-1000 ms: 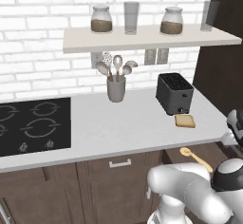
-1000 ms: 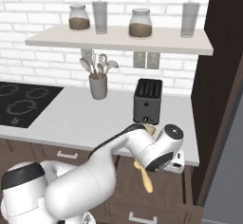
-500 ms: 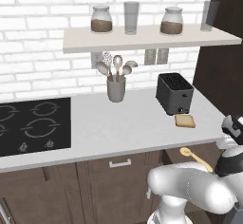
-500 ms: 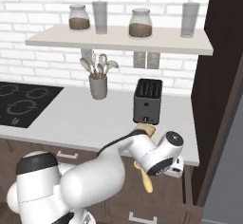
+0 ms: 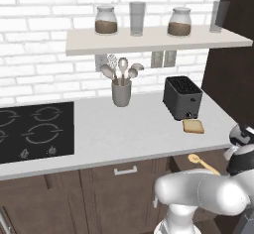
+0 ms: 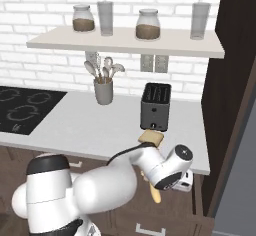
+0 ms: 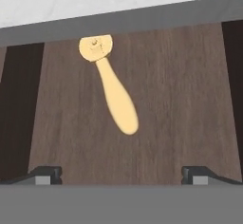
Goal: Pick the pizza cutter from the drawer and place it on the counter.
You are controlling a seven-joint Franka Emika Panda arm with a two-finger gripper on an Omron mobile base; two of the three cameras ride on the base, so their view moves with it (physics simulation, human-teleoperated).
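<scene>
Pizza cutter (image 7: 110,86) lies flat on the floor of the open drawer (image 7: 180,99), upper centre-left of the hand view: disc head toward the top of the frame, close under the thick front edge of the bench (image 7: 118,0), handle running down and slightly right, widening to a rounded butt near frame centre. Nothing else touches it. In the left base view it shows at lower right (image 5: 202,163), just below the bench edge; in the right base view a piece of the handle (image 6: 156,195) pokes out beneath the wrist.

Gripper (image 7: 121,173): released, jaws spread wide, nothing between them. Tips at the bottom left and bottom right of the hand view, well to either side of the handle's line and clear of the tool.

Handling, as judged: small, rigid, light, likely smooth, so some risk of slipping or pivoting in a two-point pinch. Not fragile. The disc head sits partly under the bench lip and is thin and round: poor place to grip, little clearance above. Best hold looks to be the thick lower part of the handle, across its width. The handle lies slightly askew to the jaws, so a small roll of the wrist should square them first. Lying flat on wood, it needs a low reach; fingertips may scrape the drawer floor.
</scene>
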